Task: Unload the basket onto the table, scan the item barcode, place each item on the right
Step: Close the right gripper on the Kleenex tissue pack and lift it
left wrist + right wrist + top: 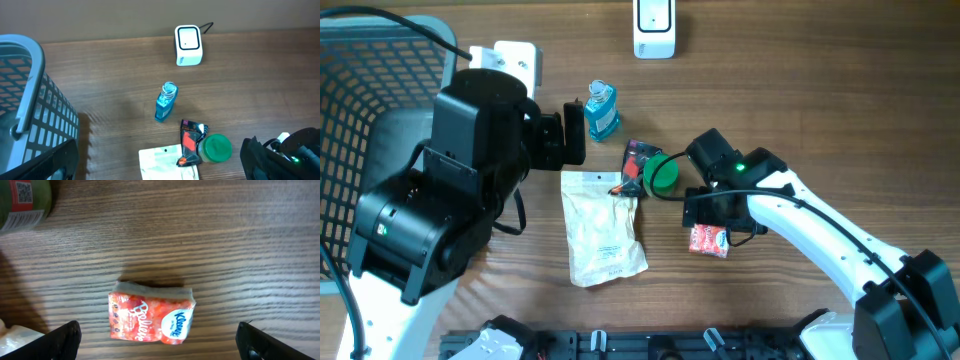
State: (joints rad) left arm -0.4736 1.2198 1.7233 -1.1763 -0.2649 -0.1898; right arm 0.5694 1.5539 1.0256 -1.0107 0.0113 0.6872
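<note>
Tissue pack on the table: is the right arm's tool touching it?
Apart. The right wrist view shows the right tool open, its fingers either side of the tissue pack, bare table between.

Right pincer (712, 220) over the red tissue pack (709, 242), near a green-lidded jar (662, 174)

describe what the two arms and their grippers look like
The left arm is mostly bulky black housing on a white lower link, ending in a black left gripper. The right arm is slim white links with black joints, a thin black cable along it, a lit green light, and a black right gripper.
</note>
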